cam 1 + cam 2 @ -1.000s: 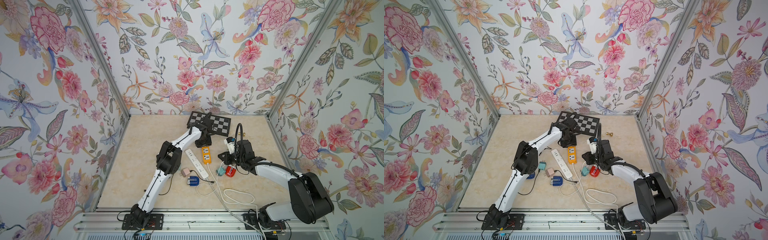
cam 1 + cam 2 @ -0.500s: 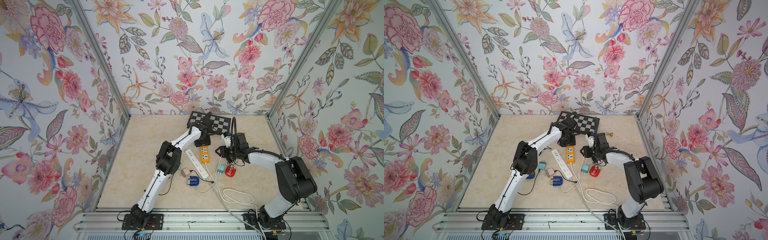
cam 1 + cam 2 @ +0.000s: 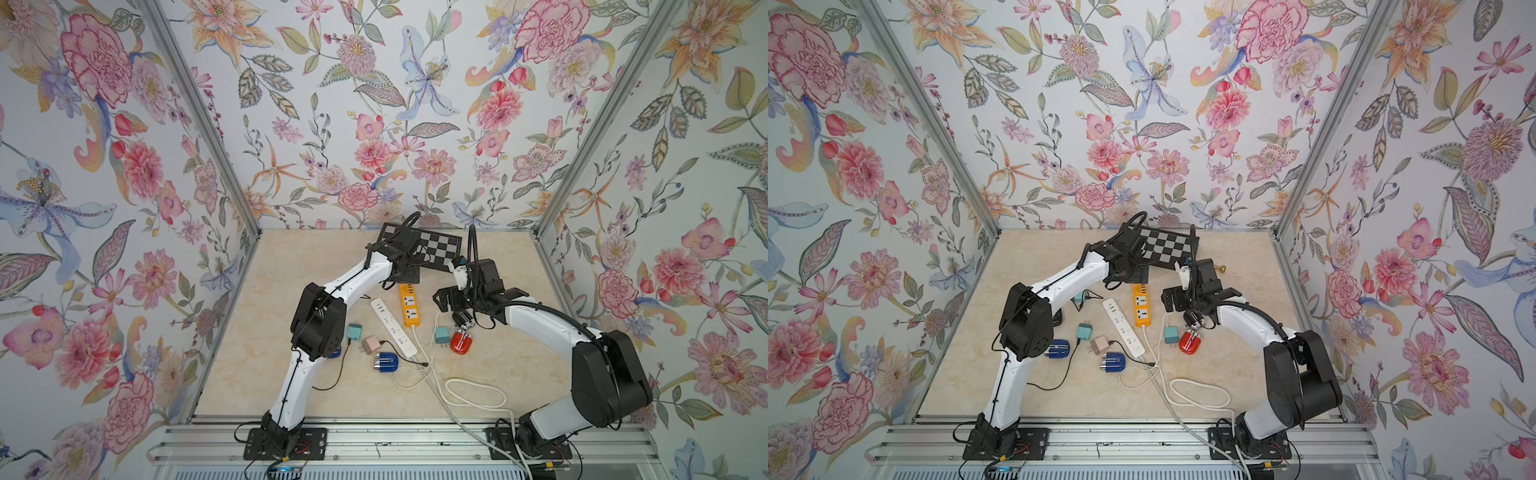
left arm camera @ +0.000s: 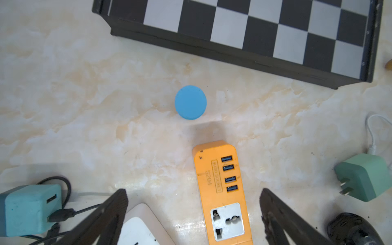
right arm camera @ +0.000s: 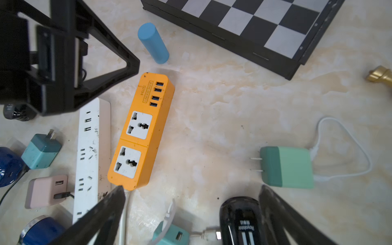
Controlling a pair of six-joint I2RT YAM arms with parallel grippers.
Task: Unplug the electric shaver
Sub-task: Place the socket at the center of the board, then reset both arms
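Note:
A black electric shaver [image 5: 240,220] lies just inside one finger of my open right gripper [image 5: 192,187], untouched; in both top views it shows [image 3: 462,319] above a red shaver [image 3: 461,343]. A white plug [image 5: 212,234] lies between it and a teal adapter [image 5: 171,234]; I cannot tell if it is seated. A mint adapter [image 5: 286,167] lies with bare prongs, apart from the orange power strip [image 5: 142,131], whose sockets are empty. My left gripper [image 4: 193,191] stands open over the strip's USB end [image 4: 222,191], holding nothing.
A white power strip [image 3: 392,326] lies beside the orange one. Blue shavers [image 3: 386,362], a pink adapter [image 3: 370,345] and cables crowd the front. A chessboard [image 3: 436,245] sits at the back, a blue cylinder [image 4: 190,102] stands before it, and a brass piece [image 5: 380,76] lies near it.
Both grippers have opened. The right gripper has moved back from the red shaver toward the chessboard. The left arm has stayed over the orange strip.

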